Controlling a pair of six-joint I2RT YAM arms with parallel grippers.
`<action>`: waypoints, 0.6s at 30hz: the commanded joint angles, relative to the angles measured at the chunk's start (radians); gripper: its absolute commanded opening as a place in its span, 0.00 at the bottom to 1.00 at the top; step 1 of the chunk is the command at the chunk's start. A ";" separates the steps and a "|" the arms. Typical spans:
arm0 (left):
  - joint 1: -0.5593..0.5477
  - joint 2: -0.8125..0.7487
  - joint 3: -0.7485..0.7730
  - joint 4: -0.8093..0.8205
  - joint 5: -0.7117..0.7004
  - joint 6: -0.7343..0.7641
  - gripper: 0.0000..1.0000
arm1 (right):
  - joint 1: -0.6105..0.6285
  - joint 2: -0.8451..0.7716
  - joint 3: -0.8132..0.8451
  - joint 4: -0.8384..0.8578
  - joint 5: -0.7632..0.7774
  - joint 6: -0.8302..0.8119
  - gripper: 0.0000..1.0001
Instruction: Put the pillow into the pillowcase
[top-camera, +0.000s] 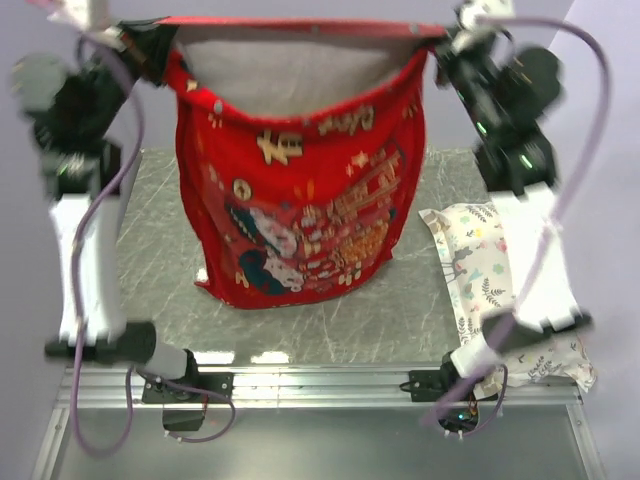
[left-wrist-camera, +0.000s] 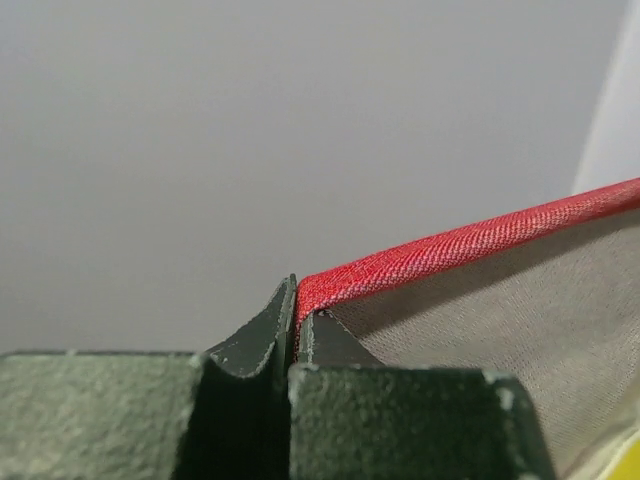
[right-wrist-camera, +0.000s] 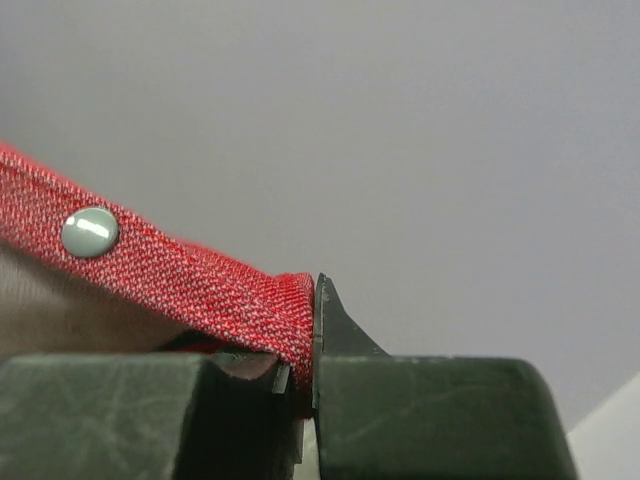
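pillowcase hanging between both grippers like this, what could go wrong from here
1. The left gripper and right gripper each pinch only the thin hem of the pillowcase; it could slip and one corner could drop.
2. The right arm stands over the floral pillow, so lowering may drag it.

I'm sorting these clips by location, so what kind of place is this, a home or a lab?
Most likely a lab bench, not a bedroom: two robot arms are bolted to a metal rail at the edge of a grey table, before a bare wall, holding up a red pillowcase.
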 joint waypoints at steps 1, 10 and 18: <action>0.080 0.153 0.042 0.138 -0.304 -0.034 0.00 | -0.085 0.183 0.265 0.094 0.295 0.044 0.00; 0.290 0.351 0.303 0.505 -0.361 -0.342 0.00 | -0.125 0.157 0.356 0.522 0.353 0.078 0.00; 0.391 0.213 0.200 0.608 -0.247 -0.459 0.01 | -0.130 -0.120 0.191 0.612 0.232 0.043 0.00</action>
